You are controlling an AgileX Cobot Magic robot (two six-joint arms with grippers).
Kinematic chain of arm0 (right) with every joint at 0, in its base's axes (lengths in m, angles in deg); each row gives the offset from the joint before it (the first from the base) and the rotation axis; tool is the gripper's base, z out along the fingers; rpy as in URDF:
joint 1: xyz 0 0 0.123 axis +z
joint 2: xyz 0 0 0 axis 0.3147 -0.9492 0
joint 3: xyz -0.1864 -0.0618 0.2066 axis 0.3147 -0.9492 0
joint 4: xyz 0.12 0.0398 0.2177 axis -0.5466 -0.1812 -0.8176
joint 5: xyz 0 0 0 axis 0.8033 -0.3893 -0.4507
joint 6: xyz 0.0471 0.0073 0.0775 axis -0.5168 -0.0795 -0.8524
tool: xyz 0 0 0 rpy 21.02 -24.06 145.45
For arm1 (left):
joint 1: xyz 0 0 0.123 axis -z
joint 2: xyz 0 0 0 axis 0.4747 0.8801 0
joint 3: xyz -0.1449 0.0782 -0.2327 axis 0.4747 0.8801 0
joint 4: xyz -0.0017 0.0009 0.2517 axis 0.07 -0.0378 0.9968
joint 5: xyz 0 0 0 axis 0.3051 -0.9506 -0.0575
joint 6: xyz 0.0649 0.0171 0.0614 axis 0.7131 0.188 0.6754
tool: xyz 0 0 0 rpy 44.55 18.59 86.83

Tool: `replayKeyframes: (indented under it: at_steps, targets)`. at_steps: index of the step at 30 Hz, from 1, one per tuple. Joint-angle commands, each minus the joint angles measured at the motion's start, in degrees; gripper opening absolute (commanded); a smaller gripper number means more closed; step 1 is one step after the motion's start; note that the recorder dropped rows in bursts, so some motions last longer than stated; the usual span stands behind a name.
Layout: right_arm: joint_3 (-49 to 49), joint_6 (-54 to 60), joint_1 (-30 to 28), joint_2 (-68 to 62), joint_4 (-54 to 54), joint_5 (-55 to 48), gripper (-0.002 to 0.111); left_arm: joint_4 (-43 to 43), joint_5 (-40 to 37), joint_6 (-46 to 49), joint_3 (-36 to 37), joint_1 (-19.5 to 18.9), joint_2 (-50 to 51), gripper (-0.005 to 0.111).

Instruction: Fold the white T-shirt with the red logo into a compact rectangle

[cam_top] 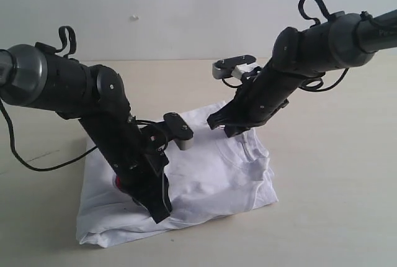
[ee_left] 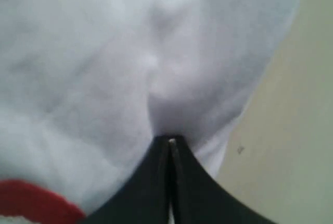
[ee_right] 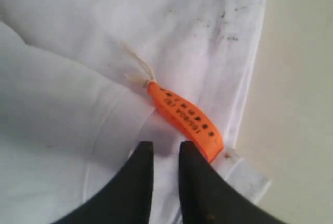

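Observation:
The white T-shirt [cam_top: 211, 174] lies folded into a rough block on the table. A bit of the red logo [cam_top: 118, 183] peeks out beside my left arm and shows at the frame's edge [ee_left: 31, 198] in the left wrist view. My left gripper [cam_top: 160, 211] presses into the shirt's near edge. Its jaws [ee_left: 170, 141] are shut on nothing, against puckered white cloth [ee_left: 104, 52]. At the shirt's far edge my right gripper [cam_top: 231, 131] is open, its jaws [ee_right: 165, 146] a narrow gap apart over the fabric [ee_right: 78, 36] beside the orange neck tag [ee_right: 184, 117], holding nothing.
The beige tabletop [cam_top: 335, 155] runs out on all sides of the shirt, with a pale wall behind it. Bare table [ee_right: 302, 78] shows just past the shirt's hem in the right wrist view, and bare table [ee_left: 291, 156] in the left.

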Motion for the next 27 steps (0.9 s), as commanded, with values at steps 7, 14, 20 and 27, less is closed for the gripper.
replayKeyframes:
  at_steps: [7,14,20,27]
  targets:
    - [0.3,0.4,-0.4,9.7,-1.5,-8.7,0.000,1.8,3.5,1.1,-2.2,-1.3,-5.8,0.000]
    - [-10.8,-13.3,5.5,9.6,11.8,-11.1,0.000,-4.1,5.6,-0.4,-2.2,-9.0,-9.5,0.000]
    - [-12.4,-13.8,10.0,9.4,12.3,-13.2,0.000,-4.8,9.8,-0.2,0.1,-10.5,-2.7,0.000]
    - [-11.4,-16.1,10.0,7.1,15.2,-11.0,0.000,-4.2,7.2,-0.2,-1.0,-10.5,-1.3,0.000]
